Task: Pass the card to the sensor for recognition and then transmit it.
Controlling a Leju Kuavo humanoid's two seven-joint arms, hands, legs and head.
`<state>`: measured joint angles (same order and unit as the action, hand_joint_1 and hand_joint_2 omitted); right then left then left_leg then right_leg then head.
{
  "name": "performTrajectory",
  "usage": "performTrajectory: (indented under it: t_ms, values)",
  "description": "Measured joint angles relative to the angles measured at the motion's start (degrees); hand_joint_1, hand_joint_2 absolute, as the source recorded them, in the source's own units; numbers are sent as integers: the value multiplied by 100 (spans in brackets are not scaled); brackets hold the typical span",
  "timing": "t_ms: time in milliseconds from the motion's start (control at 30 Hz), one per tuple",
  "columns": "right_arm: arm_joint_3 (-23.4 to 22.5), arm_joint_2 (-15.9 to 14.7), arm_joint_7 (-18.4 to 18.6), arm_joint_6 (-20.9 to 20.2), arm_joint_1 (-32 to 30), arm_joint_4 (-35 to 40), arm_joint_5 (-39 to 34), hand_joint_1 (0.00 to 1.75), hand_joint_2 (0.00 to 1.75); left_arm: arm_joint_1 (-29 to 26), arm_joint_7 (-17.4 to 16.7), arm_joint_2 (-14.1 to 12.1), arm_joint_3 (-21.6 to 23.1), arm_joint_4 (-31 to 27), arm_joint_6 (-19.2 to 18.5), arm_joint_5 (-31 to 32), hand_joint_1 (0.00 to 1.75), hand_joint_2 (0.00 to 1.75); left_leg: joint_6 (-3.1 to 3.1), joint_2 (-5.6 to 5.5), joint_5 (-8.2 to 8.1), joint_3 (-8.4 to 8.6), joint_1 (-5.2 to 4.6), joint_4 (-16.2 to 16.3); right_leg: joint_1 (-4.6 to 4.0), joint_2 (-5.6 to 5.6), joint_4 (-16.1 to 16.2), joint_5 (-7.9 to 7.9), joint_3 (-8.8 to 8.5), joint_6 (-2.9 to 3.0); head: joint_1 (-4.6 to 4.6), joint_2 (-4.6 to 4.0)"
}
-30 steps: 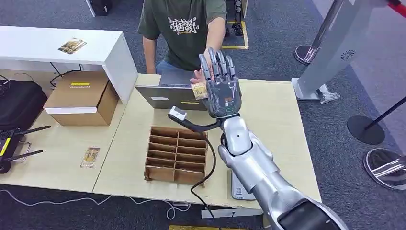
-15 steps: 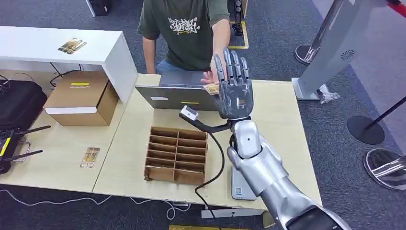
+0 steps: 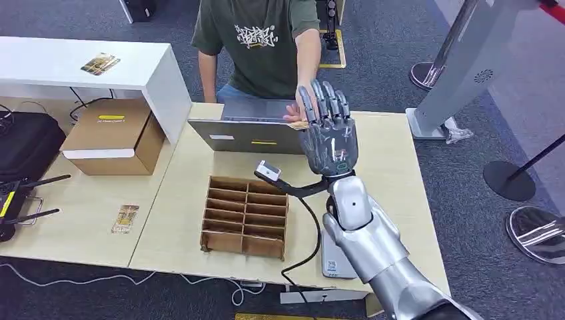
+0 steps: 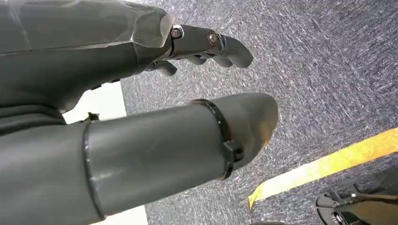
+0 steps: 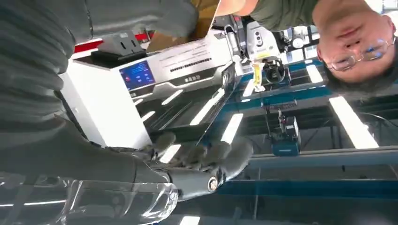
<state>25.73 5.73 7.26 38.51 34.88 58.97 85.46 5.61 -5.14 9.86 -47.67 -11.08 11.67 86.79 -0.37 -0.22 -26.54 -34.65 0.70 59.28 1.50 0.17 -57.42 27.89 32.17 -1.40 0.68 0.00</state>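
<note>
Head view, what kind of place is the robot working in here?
Probably an indoor demo or test area set up like a service counter: a person sits across a light wooden table with a laptop, grey carpet runs underneath, and barrier stands sit to one side.

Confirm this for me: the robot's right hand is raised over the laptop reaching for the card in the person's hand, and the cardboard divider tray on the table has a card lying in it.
Not quite. In the head view the right hand does reach for the card in the person's hand over the laptop, but the cardboard divider tray has nothing in its compartments.
</note>
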Motion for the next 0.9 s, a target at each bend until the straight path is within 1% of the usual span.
performTrajectory:
  t_ms: [233, 567, 733, 867, 900]
  values:
    - [-129, -2, -99, 0, -28, 72, 2, 175, 175, -13, 15, -9, 0, 0, 9, -4, 0, 0, 0, 0, 0, -1, -1, 0, 0, -1, 0, 0, -1, 0, -2, 0]
    - [-149, -2, -131, 0, -40, 105, 2, 175, 175, -12, 15, -17, 0, 0, 4, -4, 0, 0, 0, 1, 0, 0, -1, 0, 0, 1, 0, 0, 0, 0, -2, 0]
    - [-324, 0, -258, 0, -120, 269, -11, 175, 175, -18, 15, -22, 0, 0, -2, -28, 0, 0, 0, 0, 1, 0, 0, 0, 0, -1, 0, -1, -1, 0, -2, 0]
    - [-405, -2, -271, 0, -176, 361, -11, 175, 175, -21, 13, -20, 0, 0, 0, -28, 0, 0, 0, 0, 0, -1, -1, 0, 0, -1, 0, -1, -1, 0, -2, 0]
    - [-420, 0, -278, -2, -194, 385, -11, 171, 175, -21, 13, -20, 0, 0, 2, -28, 0, 0, 0, -1, 0, -1, -1, 0, 0, -1, 0, -1, -1, 0, 0, 0]
